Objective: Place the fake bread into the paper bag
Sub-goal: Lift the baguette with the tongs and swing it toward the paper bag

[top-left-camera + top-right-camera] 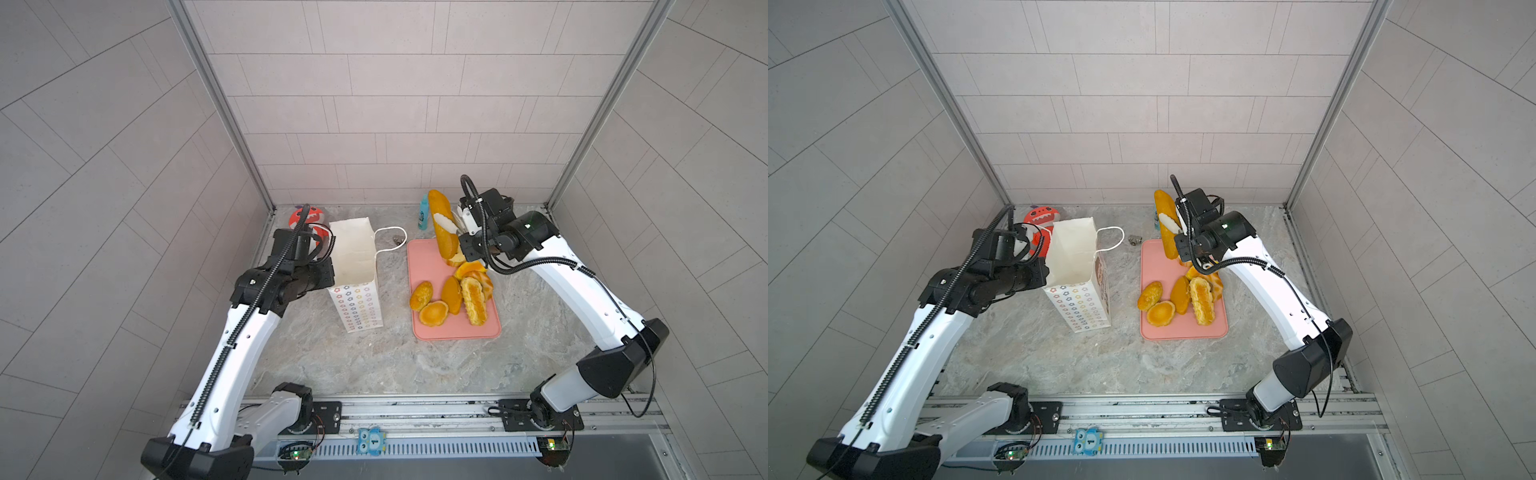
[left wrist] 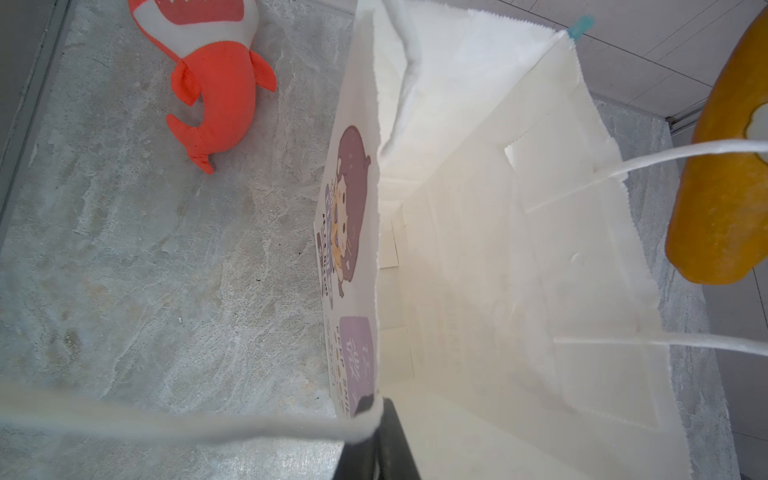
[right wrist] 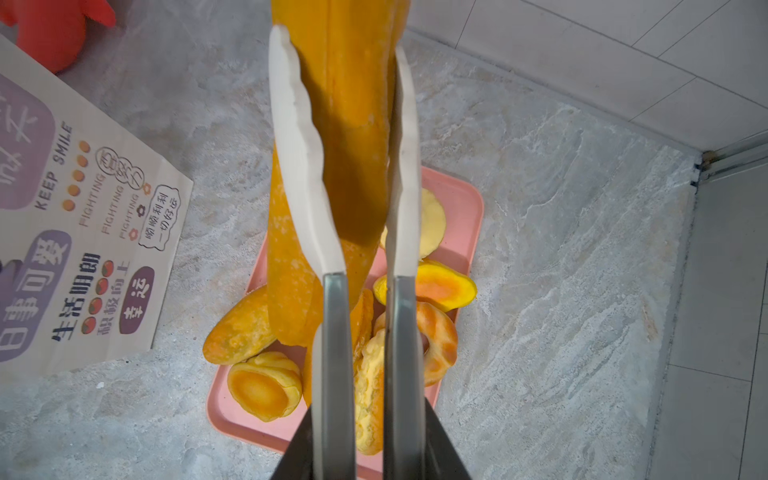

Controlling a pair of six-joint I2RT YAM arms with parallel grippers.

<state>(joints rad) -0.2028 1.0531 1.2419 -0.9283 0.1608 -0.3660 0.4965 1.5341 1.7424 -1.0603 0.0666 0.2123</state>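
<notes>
Grey tiled walls (image 1: 395, 104) enclose the marbled desk (image 1: 374, 365). A red shark (image 1: 1040, 216) lies at its back-left corner. The left gripper (image 2: 376, 409) is clenched on the rim of the upright paper bag (image 1: 359, 307). The right gripper (image 3: 338, 45) grasps the long loaf (image 1: 445, 245) upright over the far edge of the pink tray (image 1: 419, 266), which holds the other bread (image 1: 434, 312).

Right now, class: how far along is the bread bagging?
Done: nothing; the bag looks empty inside. In hand: the left gripper pinches the bag's rim; the right gripper holds the loaf above the tray. Left: the loaf and the pieces on the tray must go in.
</notes>
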